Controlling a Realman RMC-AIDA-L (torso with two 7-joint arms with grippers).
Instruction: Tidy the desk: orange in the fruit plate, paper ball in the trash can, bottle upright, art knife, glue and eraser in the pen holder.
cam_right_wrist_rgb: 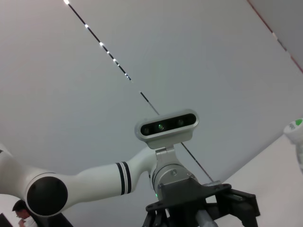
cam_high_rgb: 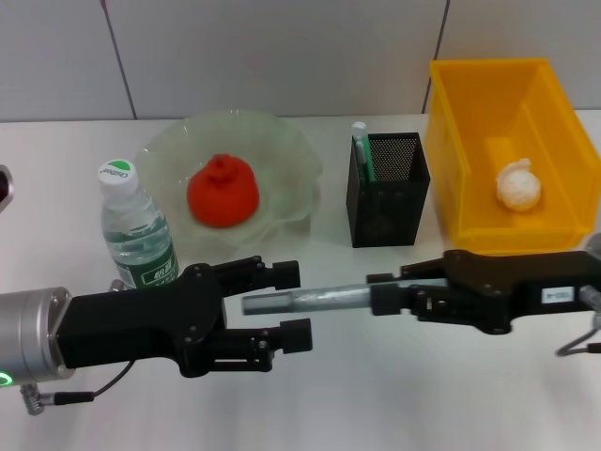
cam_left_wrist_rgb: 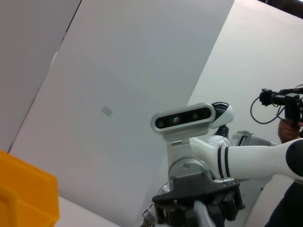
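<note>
At the left of the head view, the left gripper (cam_high_rgb: 286, 303) is being held wide open, with nothing in it. One finger is above the near tip of the grey tube (cam_high_rgb: 305, 301) and the other is below it. The tube looks like the glue or the art knife; which one cannot be told. It is being gripped at its far end by the right gripper (cam_high_rgb: 385, 291), which is clenched around it in the middle right of the frame.

The step in hand looks like a pass from one gripper to the other. To do it well, the tube should be kept level and still. The open fingers should be drawn back off the tube. The right gripper should only be let go once the tube is in the pen holder.

The tube is lying flat above the table. Its long axis is running from left to right across the frame. Its free tip is pointing left, toward the open gripper.

The pen holder (cam_high_rgb: 388, 190) is standing above it, in the upper middle.
</note>
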